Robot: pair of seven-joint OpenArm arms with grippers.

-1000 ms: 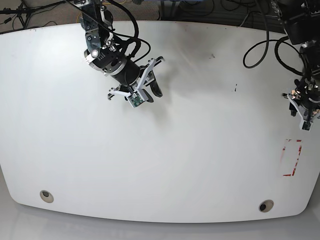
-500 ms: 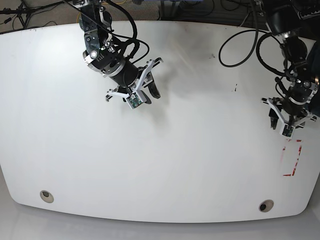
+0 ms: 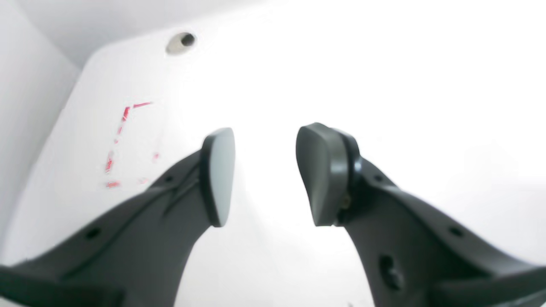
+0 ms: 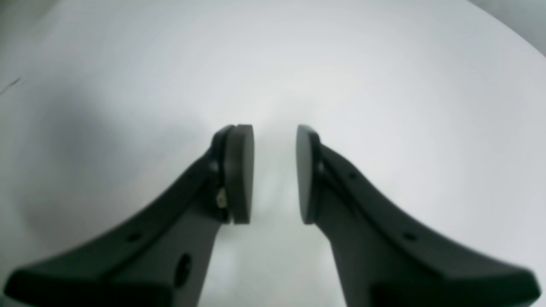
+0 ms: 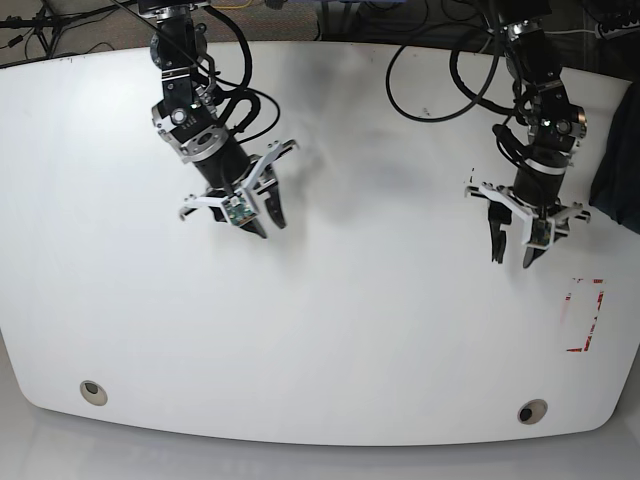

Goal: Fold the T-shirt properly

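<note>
Dark navy cloth [image 5: 620,165], which looks like the T-shirt, shows only as a slice at the right edge of the base view, on the white table [image 5: 380,340]. My left gripper [image 5: 513,258] hangs open over the table's right part, left of that cloth and apart from it. In the left wrist view the left gripper [image 3: 264,170] has only bare table between its pads. My right gripper [image 5: 268,225] stands open over the back left of the table, and the right wrist view shows the right gripper [image 4: 275,170] holding nothing.
Red tape marks [image 5: 585,315] lie near the right edge, also visible as red marks [image 3: 123,140] in the left wrist view. Two round holes [image 5: 92,392] [image 5: 532,411] sit near the front edge. Black cables [image 5: 440,70] hang along the back.
My left arm has swung in from the right edge toward the table's middle. My right gripper has shifted a little left and turned to point more downward. Dark cloth now shows at the right edge.
</note>
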